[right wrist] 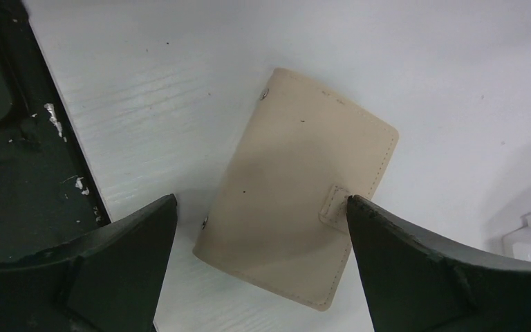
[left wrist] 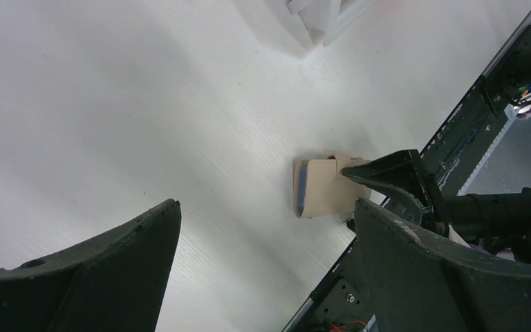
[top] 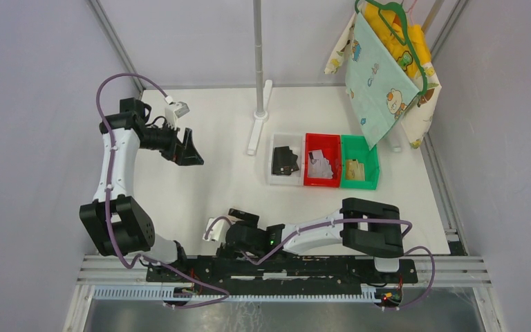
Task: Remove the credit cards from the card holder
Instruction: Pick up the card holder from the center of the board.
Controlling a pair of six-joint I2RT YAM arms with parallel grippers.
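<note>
The card holder [right wrist: 297, 187] is a tan wallet lying shut and flat on the white table, its snap tab [right wrist: 333, 205] on the right edge. My right gripper [right wrist: 261, 200] hangs open over it, one finger on each side, gripping nothing. In the top view that gripper [top: 227, 232] is low by the front rail and covers the holder. My left gripper [top: 192, 149] is open and empty, raised at the left. Its wrist view shows the card holder [left wrist: 321, 197] with a pale blue edge, far beyond the left gripper [left wrist: 268, 204]. Credit cards lie in bins: black [top: 285, 160], silver [top: 321, 166], gold [top: 355, 169].
A clear bin [top: 274, 178], a red bin [top: 308, 181] and a green bin [top: 370, 181] stand in a row at mid right. A white pole on a base [top: 258, 104] rises behind them. Cloth on a hanger [top: 387, 76] hangs at the back right. The black front rail [right wrist: 14, 138] runs beside the holder.
</note>
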